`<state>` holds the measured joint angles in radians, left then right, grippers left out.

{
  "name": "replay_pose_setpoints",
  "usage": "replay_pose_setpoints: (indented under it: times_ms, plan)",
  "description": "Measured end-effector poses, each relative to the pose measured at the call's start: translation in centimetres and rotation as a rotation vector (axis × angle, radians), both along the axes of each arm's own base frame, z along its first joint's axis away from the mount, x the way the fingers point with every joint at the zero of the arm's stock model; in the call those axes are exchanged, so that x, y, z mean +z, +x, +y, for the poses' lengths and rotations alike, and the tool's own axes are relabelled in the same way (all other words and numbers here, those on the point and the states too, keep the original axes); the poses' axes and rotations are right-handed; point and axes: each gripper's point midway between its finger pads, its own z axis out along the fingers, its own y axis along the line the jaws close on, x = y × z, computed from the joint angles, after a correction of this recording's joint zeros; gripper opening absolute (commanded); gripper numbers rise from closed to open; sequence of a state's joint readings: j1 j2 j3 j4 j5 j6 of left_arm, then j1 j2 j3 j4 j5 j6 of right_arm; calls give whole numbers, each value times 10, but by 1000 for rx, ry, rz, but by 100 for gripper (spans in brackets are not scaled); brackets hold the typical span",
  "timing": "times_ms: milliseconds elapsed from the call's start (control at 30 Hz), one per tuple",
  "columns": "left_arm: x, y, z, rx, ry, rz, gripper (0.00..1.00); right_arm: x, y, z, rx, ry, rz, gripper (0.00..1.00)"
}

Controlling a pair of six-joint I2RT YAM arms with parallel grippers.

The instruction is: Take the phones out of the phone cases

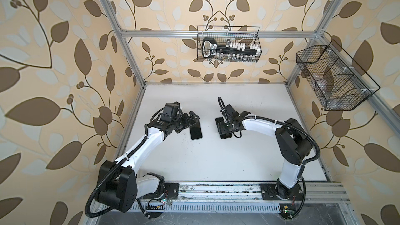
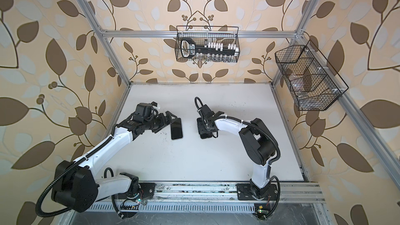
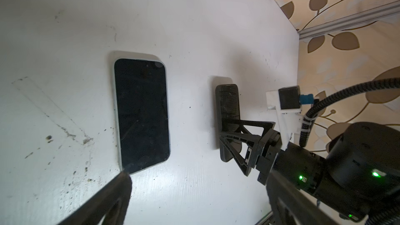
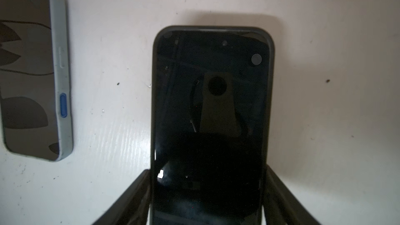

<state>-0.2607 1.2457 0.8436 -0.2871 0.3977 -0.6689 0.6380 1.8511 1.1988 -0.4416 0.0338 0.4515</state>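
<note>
White tabletop ringed by leaf-patterned wallpaper carries a phone, lying screen-up left of centre in a pale cover. The left gripper is spread wide over its far end. To the right and apart from it, the right gripper clasps another phone, still in its black case, by both long edges.

Item one, a phone: dark screen up, pale grey case with a blue side button, lying flat. Item two, a phone in its black case: glossy screen up, near the first phone, not touching, roughly parallel.
</note>
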Motion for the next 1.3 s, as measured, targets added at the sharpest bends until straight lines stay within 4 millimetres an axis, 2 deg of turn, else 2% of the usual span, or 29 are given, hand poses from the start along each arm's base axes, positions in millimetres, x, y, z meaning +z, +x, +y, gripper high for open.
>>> replay_pose_setpoints:
  times_ms: [133,333,533,733,833,933,1067,1300]
  plan:
    - [-9,7,-12,-27,-52,29,99,9,-7,-1,17,19,-5,39]
    - [-30,7,-36,-90,-93,90,99,41,-10,5,48,84,-53,39]
    - [-20,0,-71,-182,-136,68,99,62,-19,16,90,137,-74,39]
    - [-20,6,-91,-209,-185,63,97,65,-35,30,139,160,-46,38]
    - [-21,7,-94,-215,-193,61,90,69,-42,35,154,174,-41,38]
    - [-22,9,-97,-212,-207,63,76,77,-46,40,160,196,-49,38]
    - [-23,12,-100,-210,-232,75,62,87,-51,45,167,218,-63,38]
    - [-17,16,-104,-203,-262,63,46,90,-53,48,164,235,-61,37]
